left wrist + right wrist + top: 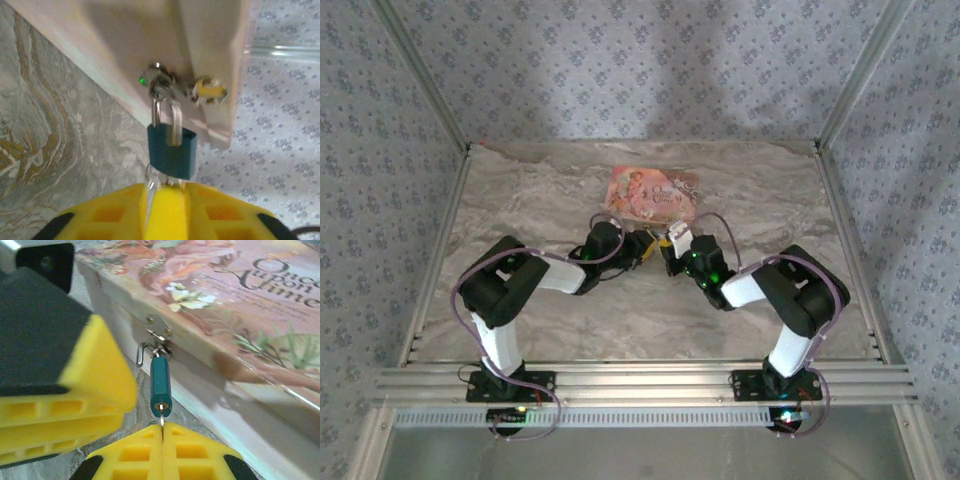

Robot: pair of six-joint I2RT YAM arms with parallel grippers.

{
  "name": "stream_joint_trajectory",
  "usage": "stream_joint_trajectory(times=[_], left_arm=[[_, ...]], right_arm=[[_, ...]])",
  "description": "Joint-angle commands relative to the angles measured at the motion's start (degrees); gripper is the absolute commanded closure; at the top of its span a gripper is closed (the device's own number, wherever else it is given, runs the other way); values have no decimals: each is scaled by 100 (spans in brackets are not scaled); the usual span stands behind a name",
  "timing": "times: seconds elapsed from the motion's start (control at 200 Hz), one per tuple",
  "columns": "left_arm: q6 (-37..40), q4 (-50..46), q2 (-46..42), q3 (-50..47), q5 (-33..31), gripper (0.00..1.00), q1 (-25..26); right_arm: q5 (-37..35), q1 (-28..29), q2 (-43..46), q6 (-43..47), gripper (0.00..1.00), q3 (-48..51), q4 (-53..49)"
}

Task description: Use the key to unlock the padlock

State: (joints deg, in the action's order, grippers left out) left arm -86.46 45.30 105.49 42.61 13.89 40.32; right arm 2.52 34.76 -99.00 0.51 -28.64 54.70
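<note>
Right pincer (pixel 162 432) is pressed together on the key (pixel 162 420). The thin blade runs straight up into the bottom of the padlock (pixel 161 382). The tight pinch low on the key is likely there so the wrist could twist it. The padlock hangs upright from the hasp (pixel 159 329) on the front of the box (pixel 250 300), its body clear of the tabletop (pixel 45 150).

Left pincer (pixel 165 194) sits just below and beside the padlock, probably to steady it against the turn. Cannot tell if its fingers are spread or closed; nothing is clearly held. The shackle is blurred, but it has released. Judged step: key turned, shackle open.
</note>
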Motion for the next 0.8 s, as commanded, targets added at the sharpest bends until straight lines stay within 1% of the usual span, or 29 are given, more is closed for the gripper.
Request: stream_joint_trajectory(times=[0.0,0.18,0.38,0.515,0.645,0.715,0.794], left_arm=[[116,-101,-247,-80,69,67,22],[272,-271,-446,-172,37,53,-56],[815,-1015,-1057,-292,-100,45,-328],[1497,-2062,-1705,-260,-265,38,-671],[2167,-3019,-2221,-63,-257,31,-1177],[2644,-3502,-2306,209,-170,24,-1465],[3232,-3987,-2140,689,128,21,-1757]], right_arm=[[-41,-30,-113,-613,100,128,322],[284,-88,-96,-1529,100,232,350],[658,-168,-115,-2731,100,435,550],[874,-196,-188,-3533,100,548,733],[851,-197,-283,-4207,100,701,1149],[854,-203,-369,-4497,100,727,1283],[912,-213,-488,-4818,100,694,1364]])
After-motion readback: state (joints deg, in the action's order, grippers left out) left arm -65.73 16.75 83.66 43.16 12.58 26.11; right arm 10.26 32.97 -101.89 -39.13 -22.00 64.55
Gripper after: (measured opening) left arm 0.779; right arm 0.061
